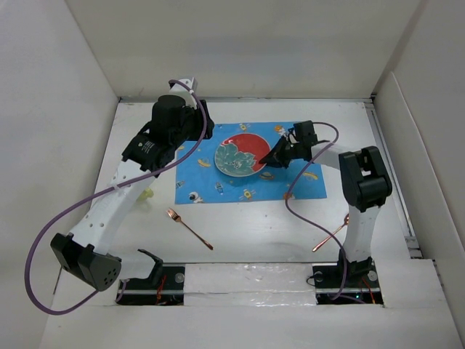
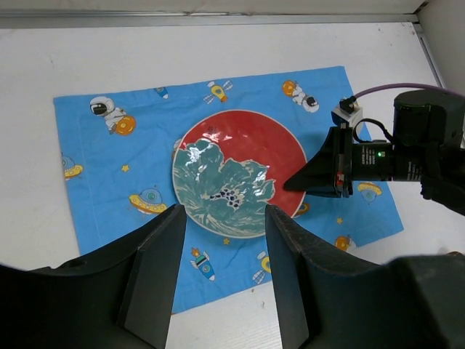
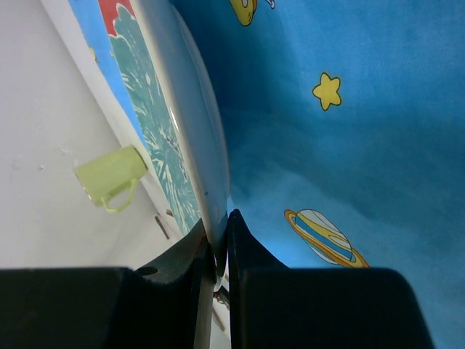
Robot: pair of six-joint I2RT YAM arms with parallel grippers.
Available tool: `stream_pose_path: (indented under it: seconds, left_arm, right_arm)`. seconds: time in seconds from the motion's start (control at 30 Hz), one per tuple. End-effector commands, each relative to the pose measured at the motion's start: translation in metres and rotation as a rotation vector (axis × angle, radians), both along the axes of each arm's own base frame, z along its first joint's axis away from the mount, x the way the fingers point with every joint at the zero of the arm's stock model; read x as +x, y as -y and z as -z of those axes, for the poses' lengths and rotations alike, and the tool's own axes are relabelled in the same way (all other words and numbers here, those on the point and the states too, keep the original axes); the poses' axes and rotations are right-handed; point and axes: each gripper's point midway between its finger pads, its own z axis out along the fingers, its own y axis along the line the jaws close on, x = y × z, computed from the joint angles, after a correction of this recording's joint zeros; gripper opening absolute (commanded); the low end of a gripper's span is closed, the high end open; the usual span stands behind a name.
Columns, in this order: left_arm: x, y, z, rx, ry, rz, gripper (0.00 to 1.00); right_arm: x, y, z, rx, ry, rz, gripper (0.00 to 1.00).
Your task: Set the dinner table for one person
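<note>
As right gripper (image 1: 262,162) pinches plate (image 1: 234,157), table (image 1: 254,233) seemingly beneath

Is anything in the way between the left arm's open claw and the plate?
Nothing visible. The left gripper hangs open above the plate, which lies bare on the placemat. The right gripper pinches the plate's right rim, off to one side.

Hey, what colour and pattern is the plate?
Red plate with a teal leafy flower design; clearest in the left wrist view.
</note>
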Motion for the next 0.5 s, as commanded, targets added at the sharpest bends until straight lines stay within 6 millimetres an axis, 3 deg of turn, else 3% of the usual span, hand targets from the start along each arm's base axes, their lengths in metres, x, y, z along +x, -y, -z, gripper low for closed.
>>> stream_pose_path:
  seconds: [0.0,0.07,0.1,0.17,0.2,0.27,0.33,0.37,0.4,0.43,0.47]
  left_arm:
    - [0.0,0.0,-0.006,-0.005,0.026,0.002,0.45]
    - [0.0,-0.001,-0.005,-0.004,0.025,-0.001,0.45]
    - [0.001,-0.002,-0.005,-0.002,0.026,-0.007,0.45]
    - [0.001,-0.003,-0.007,0.002,0.028,-0.011,0.45]
    - [0.002,-0.005,-0.015,0.002,0.044,-0.018,0.45]
    - [0.002,-0.007,-0.036,-0.006,0.076,-0.029,0.45]
    - [0.002,-0.011,-0.058,-0.015,0.11,-0.042,0.44]
    - [-0.002,-0.013,-0.079,-0.034,0.145,-0.046,0.43]
    - [-0.004,-0.015,-0.092,-0.05,0.17,-0.05,0.42]
    - [-0.007,-0.016,-0.104,-0.071,0.19,-0.053,0.39]
    - [-0.011,-0.019,-0.114,-0.087,0.205,-0.057,0.29]
  right_arm:
    - [0.006,-0.021,-0.042,0.094,0.145,-0.078,0.05]
    - [0.003,-0.015,-0.036,0.041,0.115,-0.063,0.19]
    - [0.003,-0.013,-0.036,0.017,0.125,-0.063,0.32]
    - [0.004,-0.004,-0.034,-0.052,0.119,-0.037,0.43]
    - [0.007,-0.001,-0.045,-0.079,0.162,-0.037,0.5]
    - [0.009,0.011,-0.047,-0.164,0.167,-0.006,0.56]
    - [0.011,0.019,-0.067,-0.215,0.217,0.0,0.57]
    - [0.015,0.025,-0.074,-0.25,0.245,0.023,0.57]
    - [0.017,0.029,-0.083,-0.272,0.276,0.029,0.48]
    - [0.016,0.033,-0.104,-0.278,0.327,0.045,0.42]
    - [0.018,0.034,-0.117,-0.296,0.371,0.061,0.35]
